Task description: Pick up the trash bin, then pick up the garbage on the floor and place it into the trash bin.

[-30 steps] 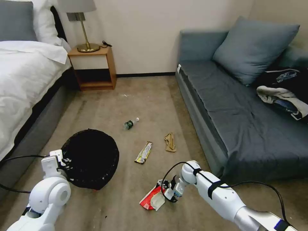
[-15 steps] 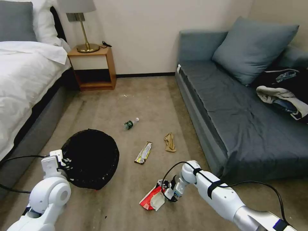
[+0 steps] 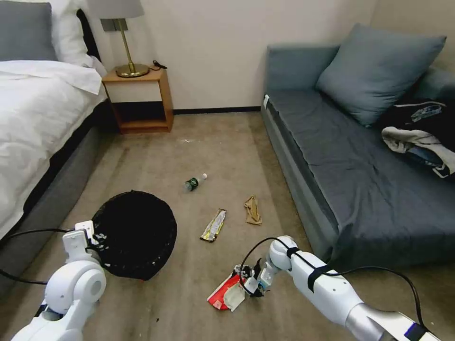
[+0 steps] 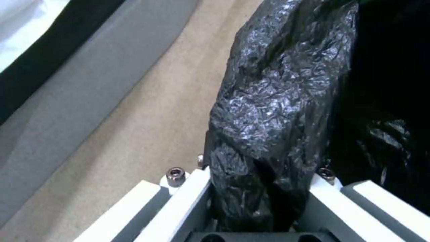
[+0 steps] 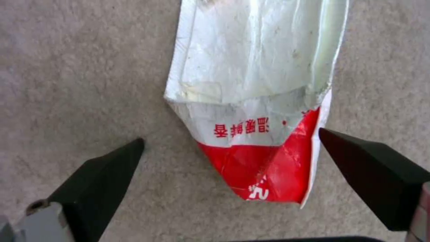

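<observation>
The trash bin (image 3: 135, 234), round and lined with a crinkly black bag, is at lower left. My left gripper (image 3: 90, 239) is shut on its bagged rim (image 4: 268, 134). My right gripper (image 5: 230, 143) hangs open just above the carpet, its black fingers (image 5: 103, 171) either side of the red end of the flattened red-and-white wrapper (image 5: 255, 101), which lies at lower centre (image 3: 226, 294). More garbage lies farther out: a yellow-silver snack wrapper (image 3: 213, 225), crumpled tan paper (image 3: 252, 210) and a small green-labelled bottle (image 3: 194, 182).
A white-sheeted bed (image 3: 33, 113) runs along the left. A grey-blue sofa (image 3: 360, 175) with a cushion and a heap of clothes (image 3: 419, 137) fills the right. A wooden nightstand (image 3: 137, 102) with a lamp stands at the far wall. Carpet lies open between them.
The head camera has shifted a little, nudging the whole scene rightward. The arms, the bin and the litter keep their places.
</observation>
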Controlling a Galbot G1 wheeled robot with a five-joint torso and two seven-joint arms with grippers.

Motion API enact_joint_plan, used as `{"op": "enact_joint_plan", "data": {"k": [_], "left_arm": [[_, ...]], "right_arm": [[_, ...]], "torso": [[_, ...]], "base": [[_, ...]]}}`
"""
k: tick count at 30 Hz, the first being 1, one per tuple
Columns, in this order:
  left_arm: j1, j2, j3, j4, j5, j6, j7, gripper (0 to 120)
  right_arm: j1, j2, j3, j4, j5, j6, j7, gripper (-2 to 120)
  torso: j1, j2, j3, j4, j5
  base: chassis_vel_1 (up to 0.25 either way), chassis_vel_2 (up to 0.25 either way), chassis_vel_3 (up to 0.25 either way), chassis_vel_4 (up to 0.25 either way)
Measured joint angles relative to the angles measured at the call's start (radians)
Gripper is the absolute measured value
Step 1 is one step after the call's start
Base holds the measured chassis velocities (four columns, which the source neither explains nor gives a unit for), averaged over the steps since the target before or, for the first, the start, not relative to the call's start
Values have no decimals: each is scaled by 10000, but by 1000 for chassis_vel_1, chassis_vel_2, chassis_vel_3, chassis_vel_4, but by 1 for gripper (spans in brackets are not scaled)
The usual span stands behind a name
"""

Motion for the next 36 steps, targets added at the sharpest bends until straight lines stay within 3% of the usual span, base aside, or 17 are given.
{"op": "enact_joint_plan", "data": {"k": [9, 12, 20, 25, 28, 36], "left_arm": [[-40, -75, 115, -19, 33, 11, -40, 1], [-33, -160, 163, -59, 80, 14, -55, 1], [61, -296, 180, -140, 203, 17, -67, 1], [132, -322, 180, -171, 246, 15, -80, 1], [124, -320, 179, -173, 246, 13, -84, 1], [53, -343, 230, -166, 246, 13, -92, 1]], "right_arm": [[64, -448, -243, 634, 531, -97, -728, 70], [98, -627, -316, 851, 744, -144, -982, 54], [74, -585, -233, 884, 849, -166, -990, 32], [-32, -542, -131, 777, 1114, -219, -949, 7], [-31, -606, -102, 773, 1392, -295, -973, 0], [37, -823, 98, 728, 1917, -398, -999, 0]], "torso": [[1, -5, 6, -7, -12], [1, -5, 4, -12, -15], [1, -2, -3, -10, -19], [1, -1, -4, -9, -18], [1, 1, -4, -9, -19], [1, 2, -5, -9, -20]], "base": [[0, 0, 0, 0], [0, 0, 0, 0], [0, 0, 0, 0], [0, 0, 0, 0], [0, 0, 0, 0], [0, 0, 0, 0]]}}
